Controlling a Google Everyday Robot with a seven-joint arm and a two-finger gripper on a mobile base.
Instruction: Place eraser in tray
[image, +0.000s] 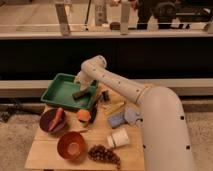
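Gripper (84, 83) hangs over the right part of the tray (61, 91), just above the eraser (81, 93). Can't tell if it's clamped or open. Eraser is inside the tray, near the right rim.

Risk: if it sticks to me on the lift, it rides out over that rim onto the table (102, 137).

Brown bowl (43, 123) holds a red-orange piece (57, 117); orange bowl (71, 146) looks empty.

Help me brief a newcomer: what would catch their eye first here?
The big white arm reaches from the lower right across the wooden table. Its gripper hangs over the green tray at the table's far left, right by the dark eraser inside. Near the front sit an orange bowl and grapes.
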